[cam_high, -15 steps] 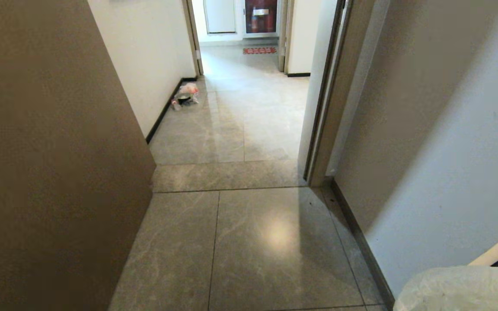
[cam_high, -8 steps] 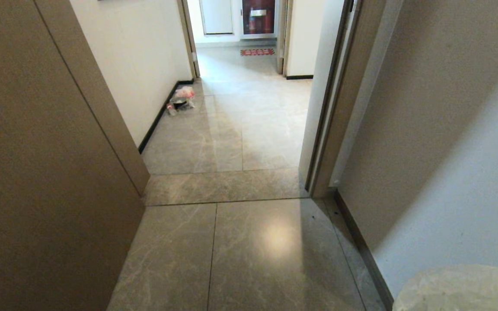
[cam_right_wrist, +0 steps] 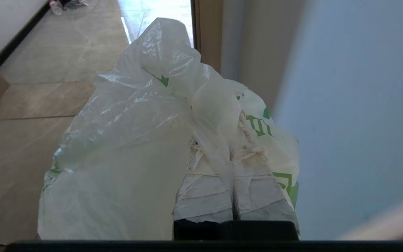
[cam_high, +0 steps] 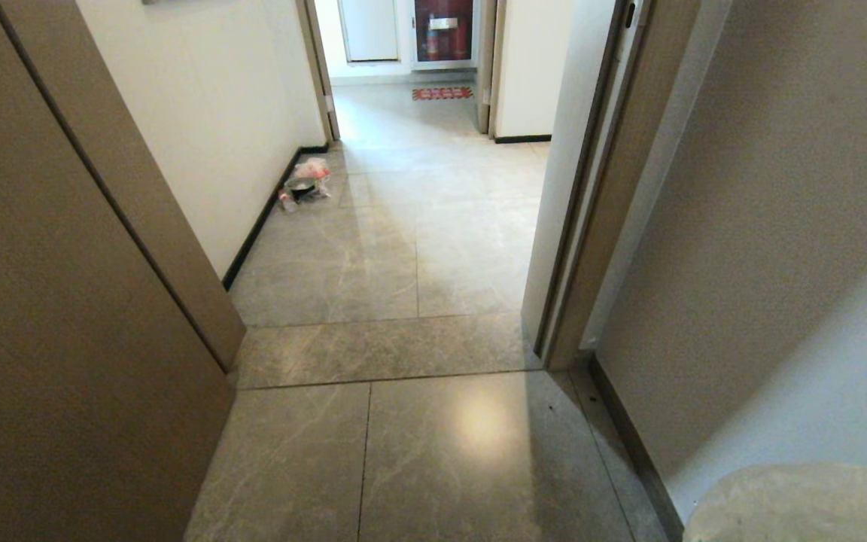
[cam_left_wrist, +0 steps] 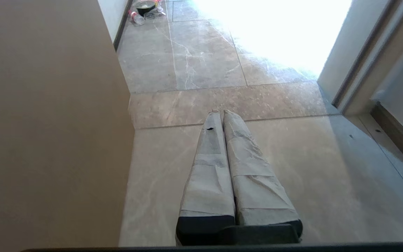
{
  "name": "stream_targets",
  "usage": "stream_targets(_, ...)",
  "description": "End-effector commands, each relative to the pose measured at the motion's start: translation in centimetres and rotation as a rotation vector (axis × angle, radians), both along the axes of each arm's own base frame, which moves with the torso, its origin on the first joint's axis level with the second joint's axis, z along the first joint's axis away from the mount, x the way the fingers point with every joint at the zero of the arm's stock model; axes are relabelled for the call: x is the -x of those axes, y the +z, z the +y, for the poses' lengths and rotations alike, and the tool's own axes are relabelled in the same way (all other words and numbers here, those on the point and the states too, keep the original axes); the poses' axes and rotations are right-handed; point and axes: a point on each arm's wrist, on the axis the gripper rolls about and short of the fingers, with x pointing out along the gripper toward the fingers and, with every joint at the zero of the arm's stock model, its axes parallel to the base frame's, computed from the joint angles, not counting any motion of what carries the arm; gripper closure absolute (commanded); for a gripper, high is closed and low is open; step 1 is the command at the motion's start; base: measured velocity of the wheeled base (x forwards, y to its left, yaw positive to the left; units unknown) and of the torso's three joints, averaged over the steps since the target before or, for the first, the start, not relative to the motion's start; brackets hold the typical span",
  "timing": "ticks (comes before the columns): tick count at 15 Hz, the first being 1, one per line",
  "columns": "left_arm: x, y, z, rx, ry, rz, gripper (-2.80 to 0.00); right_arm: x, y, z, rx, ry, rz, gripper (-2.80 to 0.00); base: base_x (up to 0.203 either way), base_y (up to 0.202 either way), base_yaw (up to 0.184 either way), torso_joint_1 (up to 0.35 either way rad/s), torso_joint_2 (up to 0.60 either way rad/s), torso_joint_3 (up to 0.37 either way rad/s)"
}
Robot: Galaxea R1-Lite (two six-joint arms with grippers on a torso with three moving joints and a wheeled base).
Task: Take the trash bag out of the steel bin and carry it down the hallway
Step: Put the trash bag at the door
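Head view: I saw the hallway [cam_high: 403, 248] ahead, with the trash bag [cam_high: 802, 504] low at my right and a pinkish-red bag [cam_high: 311, 172] with a dark bowl [cam_high: 299, 185] far ahead by the left wall.

Left wrist view: my left gripper [cam_left_wrist: 221, 112] was clenched on nothing, and a tan panel [cam_left_wrist: 47, 122] stood beside it.

Right wrist view: my right gripper [cam_right_wrist: 234, 148] was clamped on the trash bag's [cam_right_wrist: 131, 133] plastic, which bunched over and ahead of the fingers [cam_right_wrist: 205, 189]; a wall [cam_right_wrist: 355, 105] stood close alongside.
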Motion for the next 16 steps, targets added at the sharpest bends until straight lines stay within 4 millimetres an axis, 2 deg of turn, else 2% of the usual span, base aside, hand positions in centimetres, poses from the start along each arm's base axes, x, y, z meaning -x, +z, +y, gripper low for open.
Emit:
stream_targets(1, 0.0, 0.0, 0.0, 0.0, 0.001, 0.0, 0.0, -0.01, -0.01, 0.0, 0.001, 0.001, 0.002, 0.0, 0.184, 0.0, -0.004, 0.005, 0.0, 0.002)
stream_targets(12, 0.0, 0.0, 0.0, 0.0, 0.0, 0.0, 0.0, -0.01, -0.03, -0.01, -0.01, -0.004, 0.004, 0.0, 0.183, 0.0, -0.002, 0.002, 0.0, 0.003)
stream_targets(16, 0.0, 0.0, 0.0, 0.0, 0.0, 0.0, 0.0, -0.01, -0.03, -0.02, -0.012, -0.007, 0.004, 0.0, 0.06, 0.0, 0.0, 0.001, 0.0, 0.001)
